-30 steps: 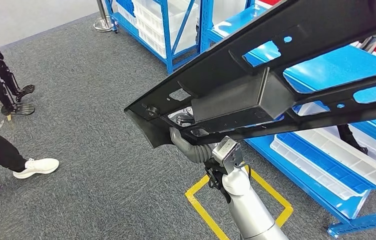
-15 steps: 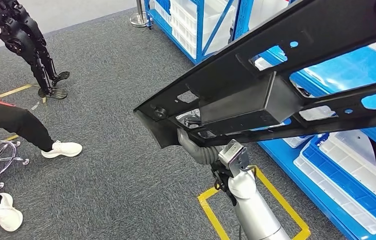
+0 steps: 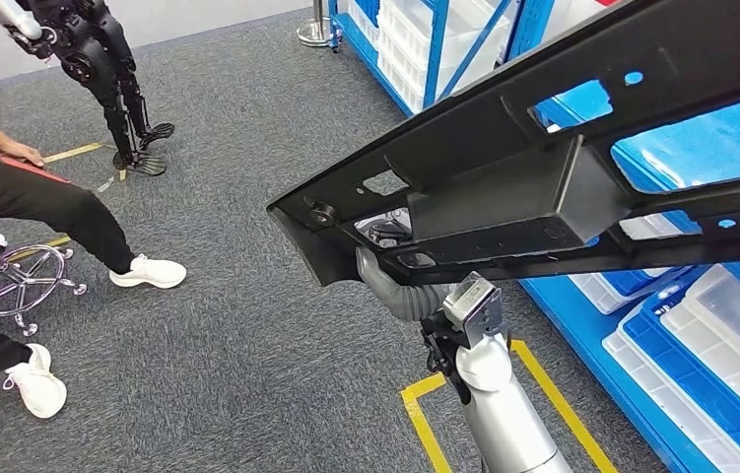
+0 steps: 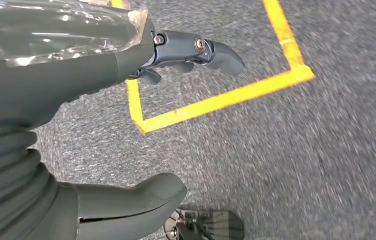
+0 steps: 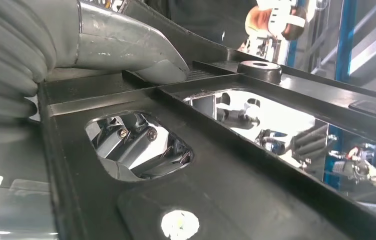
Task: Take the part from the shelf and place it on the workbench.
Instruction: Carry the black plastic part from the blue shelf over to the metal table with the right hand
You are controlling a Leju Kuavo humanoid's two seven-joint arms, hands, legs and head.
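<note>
The part is a long black moulded panel, pierced with cut-outs and carrying a boxy block, held up in the air across the robot's front, clear of the blue shelf. It looks stiff and fairly light for its length, but bulky, so it would likely swing or tip if held near one end alone; the ribbed edges and cut-out rims offer the surest hold. The right hand grips it, thumb pressed on top and fingers showing through an opening beneath. The left hand has fingers apart over the floor, seemingly holding nothing; whether it bears on the part above cannot be told.
</note>
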